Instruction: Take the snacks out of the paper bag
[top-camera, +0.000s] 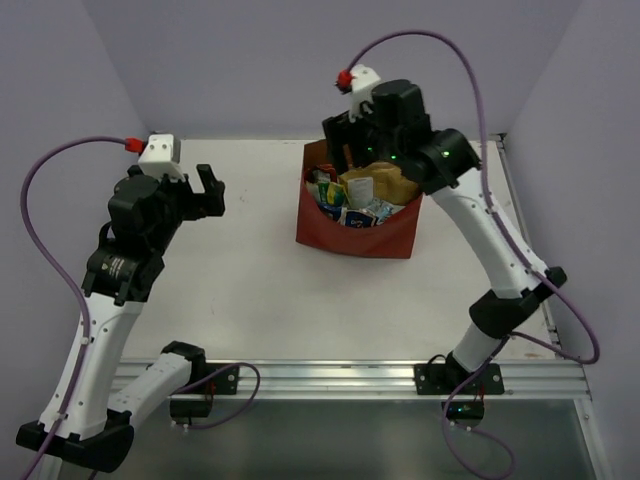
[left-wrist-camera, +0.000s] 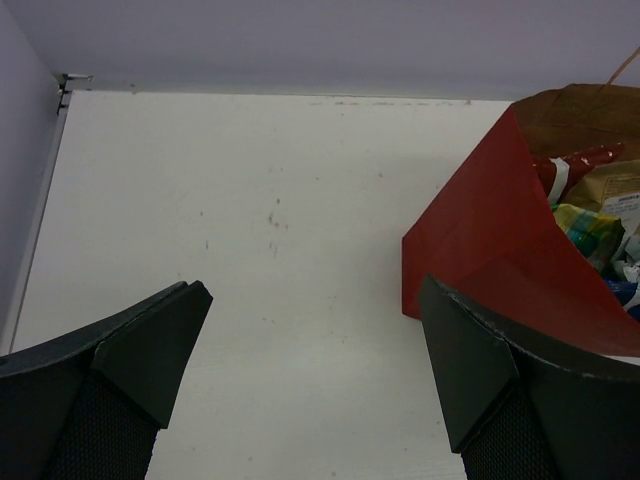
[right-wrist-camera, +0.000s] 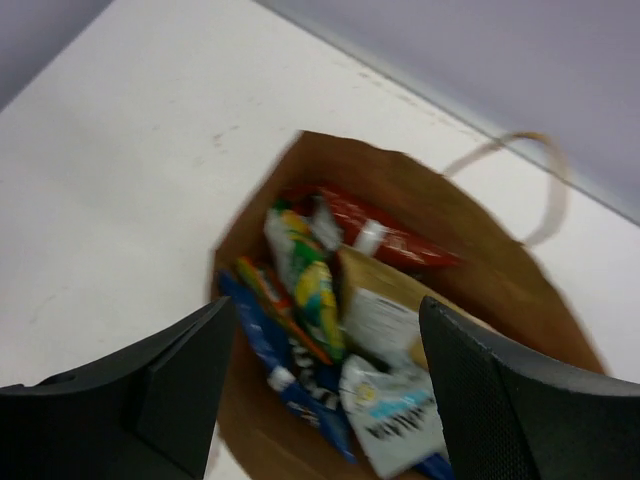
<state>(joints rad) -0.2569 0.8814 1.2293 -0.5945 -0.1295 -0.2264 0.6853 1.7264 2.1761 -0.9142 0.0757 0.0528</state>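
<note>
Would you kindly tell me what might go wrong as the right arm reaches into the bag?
1. The snacks lie jammed and overlapping in the paper bag, so the open right gripper may pinch two or slip off one.
2. The left gripper hangs open, apart from the bag; pulling a packet could lift or tip it.
3. The loop handle beside the opening might snag a finger.

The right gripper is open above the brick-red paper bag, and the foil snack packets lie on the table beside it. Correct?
Not quite: the foil snack packets lie inside the brick-red paper bag, not beside it, as the right wrist view shows. The right gripper is open above it.
</note>
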